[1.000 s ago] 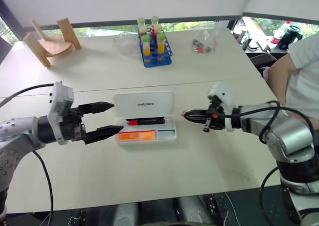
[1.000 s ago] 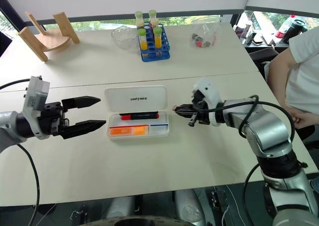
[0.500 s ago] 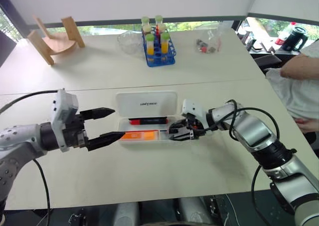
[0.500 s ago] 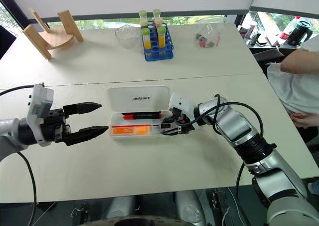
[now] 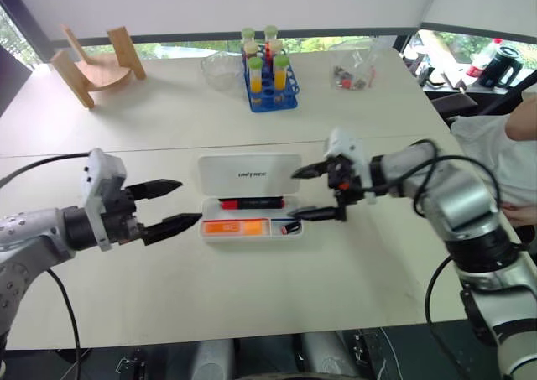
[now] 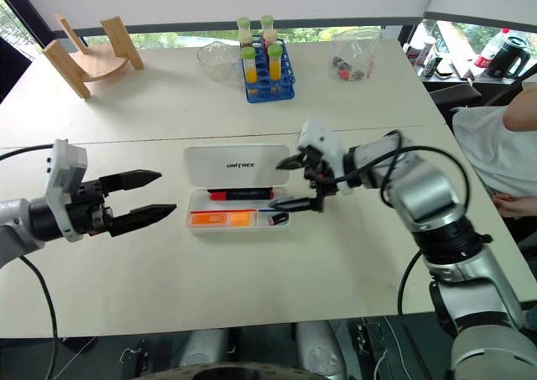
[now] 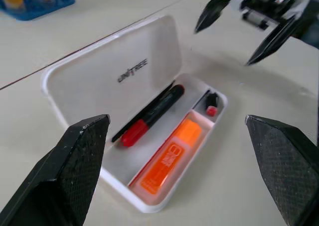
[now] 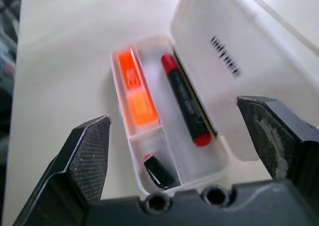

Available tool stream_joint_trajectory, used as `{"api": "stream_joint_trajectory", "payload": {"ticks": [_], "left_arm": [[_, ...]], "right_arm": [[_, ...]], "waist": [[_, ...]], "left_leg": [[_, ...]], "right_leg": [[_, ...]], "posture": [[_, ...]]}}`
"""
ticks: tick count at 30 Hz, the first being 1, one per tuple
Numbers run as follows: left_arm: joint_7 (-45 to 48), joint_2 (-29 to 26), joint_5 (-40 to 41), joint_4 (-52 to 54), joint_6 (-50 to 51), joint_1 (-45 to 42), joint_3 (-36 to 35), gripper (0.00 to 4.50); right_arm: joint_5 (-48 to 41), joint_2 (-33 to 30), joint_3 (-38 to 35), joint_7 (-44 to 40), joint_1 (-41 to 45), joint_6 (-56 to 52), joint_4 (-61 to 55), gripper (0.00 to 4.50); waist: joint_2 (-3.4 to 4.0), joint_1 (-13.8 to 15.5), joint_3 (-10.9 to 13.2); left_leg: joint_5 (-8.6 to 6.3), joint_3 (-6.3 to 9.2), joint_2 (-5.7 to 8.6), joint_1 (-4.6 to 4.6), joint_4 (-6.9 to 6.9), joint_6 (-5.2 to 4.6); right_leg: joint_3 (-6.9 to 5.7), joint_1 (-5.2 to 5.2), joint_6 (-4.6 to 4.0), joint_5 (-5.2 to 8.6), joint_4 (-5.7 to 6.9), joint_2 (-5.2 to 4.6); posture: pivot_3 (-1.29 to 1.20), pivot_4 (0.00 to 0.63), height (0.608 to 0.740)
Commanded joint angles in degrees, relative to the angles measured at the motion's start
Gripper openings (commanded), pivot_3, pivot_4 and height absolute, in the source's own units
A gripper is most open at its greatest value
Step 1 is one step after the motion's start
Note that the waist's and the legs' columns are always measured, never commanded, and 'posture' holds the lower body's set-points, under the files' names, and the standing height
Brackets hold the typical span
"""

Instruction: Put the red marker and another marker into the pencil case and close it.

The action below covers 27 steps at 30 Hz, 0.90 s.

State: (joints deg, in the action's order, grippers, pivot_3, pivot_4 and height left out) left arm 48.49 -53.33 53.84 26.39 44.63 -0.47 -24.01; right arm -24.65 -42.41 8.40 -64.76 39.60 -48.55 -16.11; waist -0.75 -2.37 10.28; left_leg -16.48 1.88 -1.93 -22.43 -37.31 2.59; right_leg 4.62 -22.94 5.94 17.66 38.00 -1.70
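- The pencil case (image 5: 250, 202) lies open on the table (image 5: 252, 288), its lid (image 5: 249, 174) folded back away from the robot and its long side running across, left to right.
- The red marker (image 5: 250, 203) lies in the tray's back compartment, right against the hinge side, its long axis along the case; the red end shows at the robot's left and right, with the black middle between.
- The orange marker (image 5: 234, 226) lies parallel to it in the front compartment, towards the left end.
- A small black and red piece (image 5: 291, 226) sits in the little compartment at the right end.
- The right gripper (image 5: 322, 192) hangs just above the case's right end, pointing left, fingers spread wide and holding nothing.
- The left gripper (image 5: 174, 206) hovers just off the case's left end, pointing right towards it, fingers wide apart and empty.
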Motion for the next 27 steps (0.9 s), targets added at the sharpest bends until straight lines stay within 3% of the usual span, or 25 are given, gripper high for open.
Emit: {"api": "stream_joint_trajectory", "payload": {"ticks": [1,8,9,11,13,18,27], "left_arm": [[1.24,-0.88,-0.4,-1.31,-0.32,-1.09,-1.0,4.5],[4.31,-1.29,-4.25,-5.11,-2.53,-2.56,1.18,4.5],[4.2,-0.71,-5.5,-6.47,-3.48,-3.38,1.85,4.25],[5.22,-0.24,-8.27,-9.39,-5.75,-4.42,3.33,3.66],[6.31,-0.02,-9.8,-11.33,-7.22,-5.2,4.19,2.77],[8.51,1.64,-14.94,-20.06,-12.12,-10.77,8.21,0.17],[11.11,11.81,-31.27,-53.38,-28.95,-34.34,20.41,0.03]], "right_arm": [[-4.53,-2.45,-6.27,1.68,-1.46,-3.96,-5.01,4.46],[-7.74,-6.11,-11.55,5.57,-5.68,-7.23,-8.55,4.46],[-7.88,-6.17,-11.71,6.27,-6.27,-7.29,-9.05,4.49],[-8.43,-6.07,-11.95,7.49,-6.96,-7.49,-9.74,4.5],[-9.04,-6.05,-12.09,8.47,-7.21,-7.63,-10.02,4.5],[-9.81,-6.47,-12.29,10.1,-8.31,-7.61,-10.63,4.5],[-10.67,-6.82,-12.11,12.18,-9.34,-7.39,-11.13,4.5]], "waist": [[0.0,-0.02,0.0],[0.0,-0.17,0.0],[0.0,-0.19,0.0],[0.0,-0.11,0.0],[0.0,-0.16,0.01],[-0.01,0.14,0.01],[-0.05,0.97,0.02]], "left_leg": [[0.0,-0.01,0.0,0.0,0.0,0.0],[0.0,-0.03,0.0,0.0,0.01,0.0],[0.0,-0.04,0.0,0.0,0.01,0.0],[0.0,-0.03,0.0,0.01,0.01,0.0],[0.0,-0.03,0.0,0.0,0.02,0.0],[0.0,-0.02,0.0,-0.01,0.01,0.0],[0.01,0.0,0.06,-0.08,-0.17,-0.01]], "right_leg": [[0.0,0.0,0.0,0.0,0.0,0.0],[0.01,-0.01,0.0,0.0,0.01,0.01],[0.02,-0.01,0.0,0.0,0.01,0.02],[0.02,-0.02,0.0,0.0,0.02,0.02],[0.02,-0.03,0.0,0.0,0.01,0.04],[-0.01,-0.02,0.0,0.0,0.02,0.03],[-0.04,0.0,0.02,-0.01,0.07,0.05]], "posture": [[0.0,0.15,0.74],[0.0,0.15,0.74],[0.0,0.15,0.74],[0.0,0.15,0.74],[0.0,0.15,0.74],[0.0,0.15,0.74],[0.0,0.15,0.74]]}}
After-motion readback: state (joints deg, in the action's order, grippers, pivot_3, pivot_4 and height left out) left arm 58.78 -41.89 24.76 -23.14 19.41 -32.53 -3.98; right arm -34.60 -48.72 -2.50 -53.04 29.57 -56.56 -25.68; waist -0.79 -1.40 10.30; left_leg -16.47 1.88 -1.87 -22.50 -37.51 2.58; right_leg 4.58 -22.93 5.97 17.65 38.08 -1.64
